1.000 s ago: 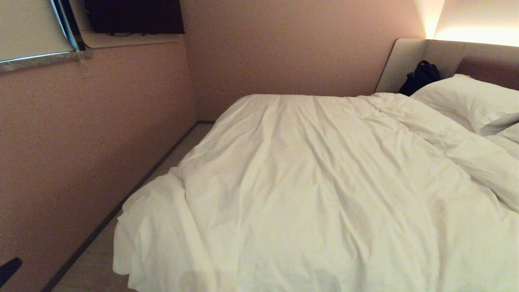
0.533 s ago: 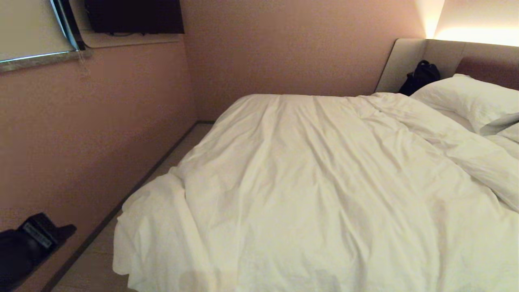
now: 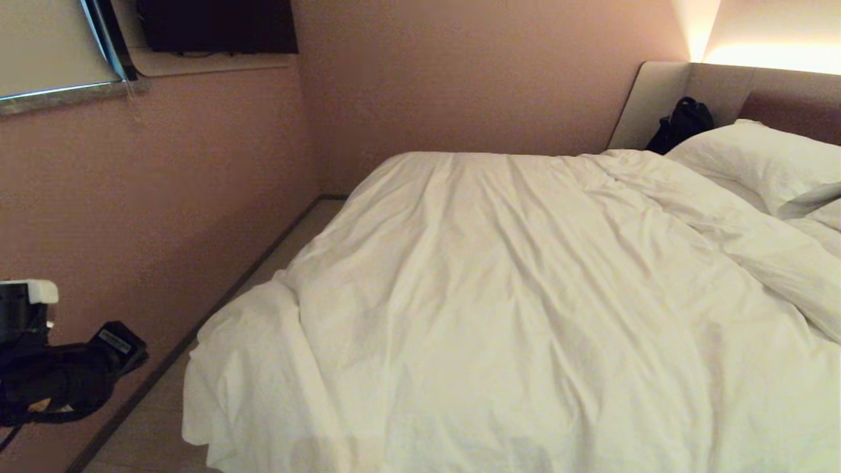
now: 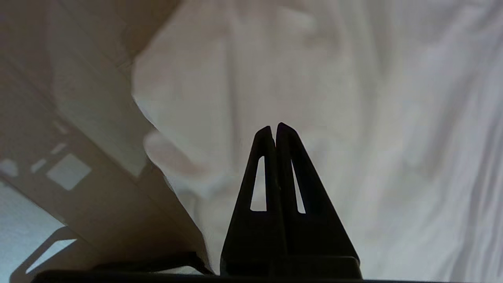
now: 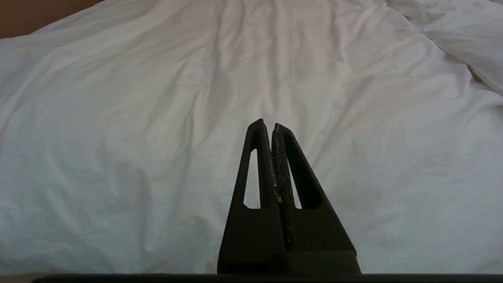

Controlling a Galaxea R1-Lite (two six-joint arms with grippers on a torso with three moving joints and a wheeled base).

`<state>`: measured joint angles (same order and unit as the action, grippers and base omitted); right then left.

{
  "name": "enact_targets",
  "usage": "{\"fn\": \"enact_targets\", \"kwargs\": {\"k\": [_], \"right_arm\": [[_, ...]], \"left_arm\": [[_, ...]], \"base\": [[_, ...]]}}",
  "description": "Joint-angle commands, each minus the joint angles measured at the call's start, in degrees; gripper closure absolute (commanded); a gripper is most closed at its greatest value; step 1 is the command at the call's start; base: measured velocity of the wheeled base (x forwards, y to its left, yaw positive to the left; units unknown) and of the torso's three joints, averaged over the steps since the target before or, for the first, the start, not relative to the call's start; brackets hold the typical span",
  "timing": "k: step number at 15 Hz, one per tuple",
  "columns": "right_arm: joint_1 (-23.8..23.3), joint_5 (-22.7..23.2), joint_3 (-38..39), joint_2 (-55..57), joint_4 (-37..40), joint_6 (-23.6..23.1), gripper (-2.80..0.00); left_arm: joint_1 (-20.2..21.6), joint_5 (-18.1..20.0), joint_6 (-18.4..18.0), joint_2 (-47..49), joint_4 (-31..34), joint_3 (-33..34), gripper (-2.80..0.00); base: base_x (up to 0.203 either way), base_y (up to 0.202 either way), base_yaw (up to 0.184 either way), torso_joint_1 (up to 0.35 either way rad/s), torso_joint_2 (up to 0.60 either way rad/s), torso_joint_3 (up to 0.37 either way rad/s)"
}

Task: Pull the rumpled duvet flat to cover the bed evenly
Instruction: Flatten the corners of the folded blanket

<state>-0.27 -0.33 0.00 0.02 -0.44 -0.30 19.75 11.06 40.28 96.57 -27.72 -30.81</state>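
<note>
Two grippers with fingers pressed together and empty, left gripper (image 3: 121, 345) at lower left beside the duvet (image 3: 525, 315), right gripper (image 5: 271, 127) over its creases.

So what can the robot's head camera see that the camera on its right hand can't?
Only the head view shows the room: most of the pink wall, the floor strip beside the bed, the headboard, a black bag, a pillow, and the left gripper raised at the bed's left side. Only the right wrist view shows the right gripper, shut, holding nothing, above the bedding. Both show the white duvet, creased and bunched toward the pillow end.
</note>
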Motion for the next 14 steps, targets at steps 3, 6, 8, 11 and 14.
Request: {"fn": "enact_targets", "kwargs": {"k": [3, 6, 8, 11, 14], "right_arm": [[0.0, 0.0, 0.0, 0.0, 0.0, 0.0, 0.0], [0.0, 0.0, 0.0, 0.0, 0.0, 0.0, 0.0], [0.0, 0.0, 0.0, 0.0, 0.0, 0.0, 0.0], [0.0, 0.0, 0.0, 0.0, 0.0, 0.0, 0.0], [0.0, 0.0, 0.0, 0.0, 0.0, 0.0, 0.0]], "left_arm": [[10.1, 6.6, -8.4, 14.2, -1.0, -7.3, 0.0], [14.2, 7.1, -17.5, 21.3, -1.1, -12.1, 0.0], [14.6, 7.0, -21.0, 22.8, -0.9, -13.2, 0.0], [15.4, 7.2, -26.8, 25.5, -1.0, -14.7, 0.0], [16.4, 13.3, -30.1, 25.4, -0.3, -15.0, 0.0]], "base": [[0.0, 0.0, 0.0, 0.0, 0.0, 0.0], [0.0, 0.0, 0.0, 0.0, 0.0, 0.0], [0.0, 0.0, 0.0, 0.0, 0.0, 0.0], [0.0, 0.0, 0.0, 0.0, 0.0, 0.0], [0.0, 0.0, 0.0, 0.0, 0.0, 0.0]]}}
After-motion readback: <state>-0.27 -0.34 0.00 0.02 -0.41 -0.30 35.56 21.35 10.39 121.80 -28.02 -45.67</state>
